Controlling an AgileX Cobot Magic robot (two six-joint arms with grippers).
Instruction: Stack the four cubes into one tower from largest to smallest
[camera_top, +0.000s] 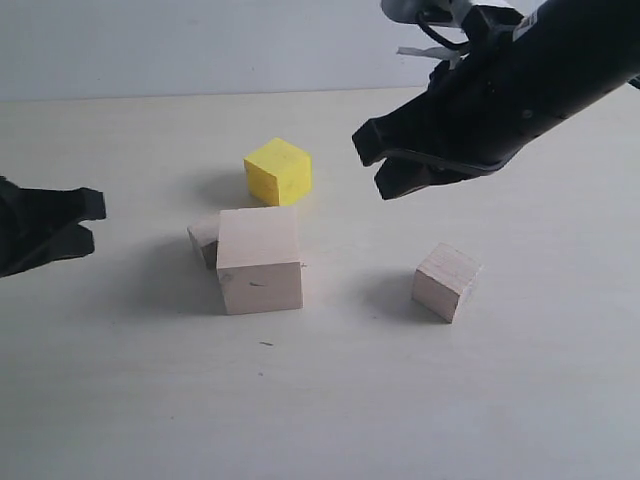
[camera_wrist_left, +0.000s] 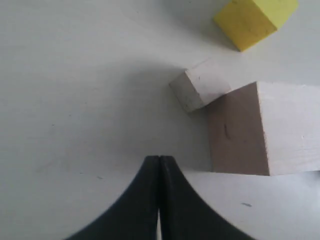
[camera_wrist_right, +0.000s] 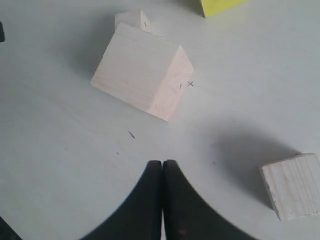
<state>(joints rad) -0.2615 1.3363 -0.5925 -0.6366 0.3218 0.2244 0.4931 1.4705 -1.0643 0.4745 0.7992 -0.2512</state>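
Yellow cube (camera_top: 277, 171), pale large cube (camera_top: 259, 260), small cube (camera_top: 204, 238) maybe touching it; left pincer (camera_wrist_left: 159, 159), right pincer (camera_wrist_right: 162, 163) clenched

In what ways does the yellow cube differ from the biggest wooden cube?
Colour: the yellow cube is bright yellow, while the biggest wooden cube is pale bare wood.
Size: the yellow cube is clearly smaller than the biggest wooden cube.
Neighbours: the yellow cube stands alone, while the biggest wooden cube has the small cube right beside it.
Both rest flat on the table, with nothing on top.
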